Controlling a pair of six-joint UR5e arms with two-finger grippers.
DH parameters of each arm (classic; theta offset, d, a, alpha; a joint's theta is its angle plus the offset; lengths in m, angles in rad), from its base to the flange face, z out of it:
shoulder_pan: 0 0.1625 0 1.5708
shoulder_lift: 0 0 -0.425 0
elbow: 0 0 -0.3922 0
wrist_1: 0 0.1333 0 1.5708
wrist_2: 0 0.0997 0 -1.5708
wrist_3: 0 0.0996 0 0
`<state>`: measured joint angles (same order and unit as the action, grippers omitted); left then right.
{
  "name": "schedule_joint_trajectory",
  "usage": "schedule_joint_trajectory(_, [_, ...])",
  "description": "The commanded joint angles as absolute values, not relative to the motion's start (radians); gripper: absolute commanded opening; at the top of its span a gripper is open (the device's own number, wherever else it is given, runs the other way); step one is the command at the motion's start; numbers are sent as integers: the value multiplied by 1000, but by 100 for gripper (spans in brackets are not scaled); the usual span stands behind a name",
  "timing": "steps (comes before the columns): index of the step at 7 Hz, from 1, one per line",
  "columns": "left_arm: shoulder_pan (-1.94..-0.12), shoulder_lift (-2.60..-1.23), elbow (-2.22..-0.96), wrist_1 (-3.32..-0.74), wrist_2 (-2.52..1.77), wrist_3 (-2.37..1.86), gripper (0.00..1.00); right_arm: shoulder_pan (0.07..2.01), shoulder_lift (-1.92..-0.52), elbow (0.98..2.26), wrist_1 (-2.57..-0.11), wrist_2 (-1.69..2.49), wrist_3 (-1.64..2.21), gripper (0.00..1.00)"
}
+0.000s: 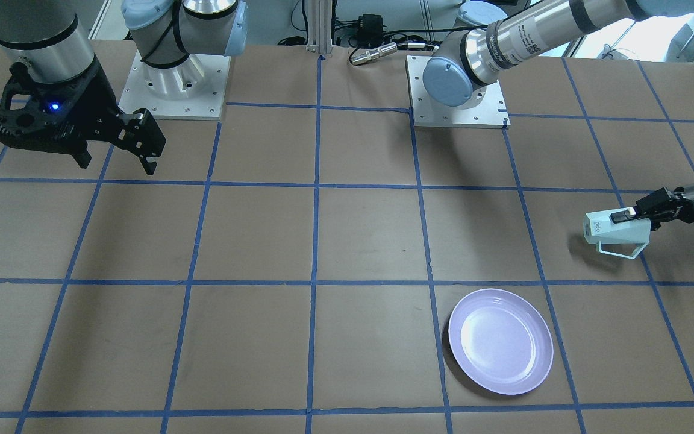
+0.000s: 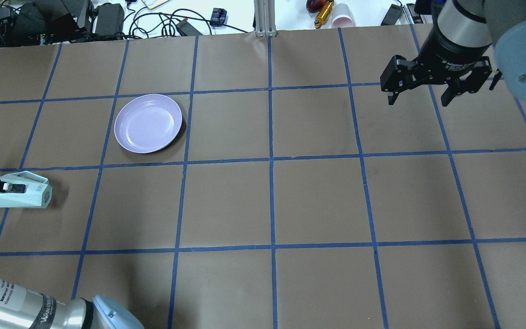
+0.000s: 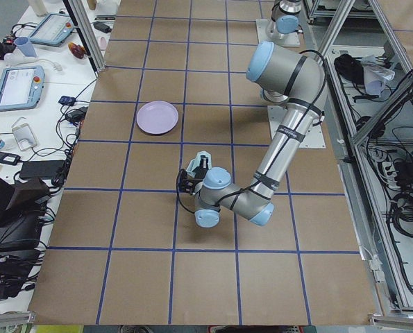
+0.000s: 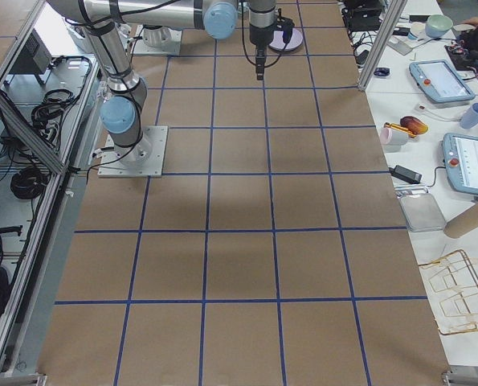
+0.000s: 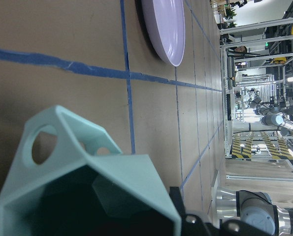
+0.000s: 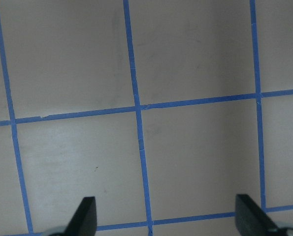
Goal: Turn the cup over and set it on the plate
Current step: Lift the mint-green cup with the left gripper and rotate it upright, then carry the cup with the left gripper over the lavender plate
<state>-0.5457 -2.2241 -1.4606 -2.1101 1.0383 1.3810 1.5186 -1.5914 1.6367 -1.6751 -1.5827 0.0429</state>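
The pale mint-green cup (image 1: 606, 229) lies on its side, base with its label toward the table's middle, handle pointing down. My left gripper (image 1: 624, 216) is shut on its wall near the rim, low over the table at the robot's far left; cup (image 2: 25, 192) and gripper (image 2: 9, 187) also show overhead. The left wrist view looks into the cup's dark teal inside (image 5: 77, 196). I cannot tell whether the cup touches the table. The lavender plate (image 1: 500, 349) (image 2: 148, 123) lies empty about one grid square away. My right gripper (image 2: 418, 101) (image 1: 118, 166) is open and empty, high over the robot's right side.
Brown paper with blue tape grid lines covers the table (image 2: 318, 201). The two arm bases (image 1: 172, 84) (image 1: 458, 90) stand at the robot's edge. Cables and small items (image 2: 331, 13) lie beyond the far edge. The left arm's forearm (image 3: 275, 159) reaches over the table.
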Motion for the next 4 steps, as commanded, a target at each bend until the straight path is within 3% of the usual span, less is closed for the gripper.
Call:
schedule_joint_trajectory(1, [-603,-2133,-1460,-2106,1049,1344,0,1519,-1591,1637,-1675,-1583,43,100])
schedule_joint_trajectory(4, [-707,-2024,-1468,-2039,1051,1277,0,1519,-1592,1637,-1675,-1582,43,100])
